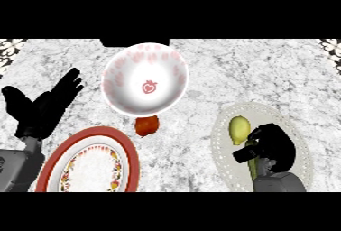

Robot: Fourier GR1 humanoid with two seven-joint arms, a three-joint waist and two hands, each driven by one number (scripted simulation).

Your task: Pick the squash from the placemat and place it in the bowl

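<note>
At the right, lying on the pale oval placemat [263, 113]: the squash [238, 128], yellow bulb pointing toward the bowl and green neck toward the near edge, with the right hand [272, 145] over its middle, fingers curled down around it. Farther back at centre, well apart from the squash: the white bowl [126, 67], showing only its pink strawberry print inside, and a small red fruit [147, 126] just beside its near rim on the marble counter [200, 149]. At lower left, a red-rimmed plate [99, 131] showing only its flowered ring, and beyond it near the left edge the left hand [41, 108], resting, fingers straight and holding nothing.
</note>
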